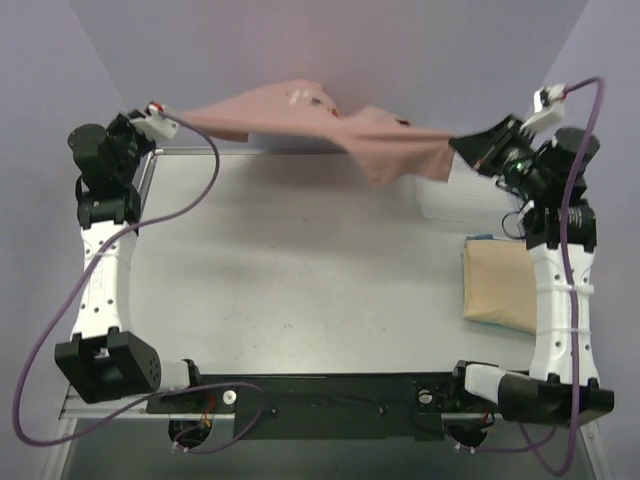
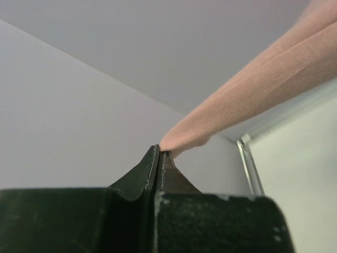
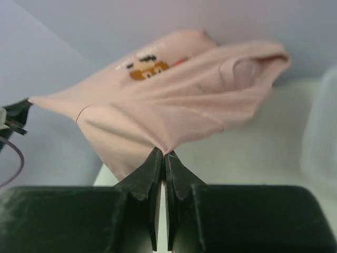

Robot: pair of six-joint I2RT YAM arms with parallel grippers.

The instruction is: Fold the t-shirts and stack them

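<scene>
The pale grey bench (image 1: 300, 270) is seen enclosed by lilac walls (image 1: 350, 40). Above its far edge the dusty pink t-shirt (image 1: 330, 125) is held aloft and stretched from left to right, apparently so that it can be spread flat for folding. A folded tan t-shirt (image 1: 495, 285) is laid at the right side, probably as the base of the stack. The left jaws and the right jaws are each clamped on one end of the pink cloth.

Legible text, numbers, brands: none.
Item: pink t-shirt (image 3: 174, 110). It carries a printed graphic (image 3: 147, 66) of brown, dark and pale marks. Any lettering in it is too blurred and small to read.
</scene>
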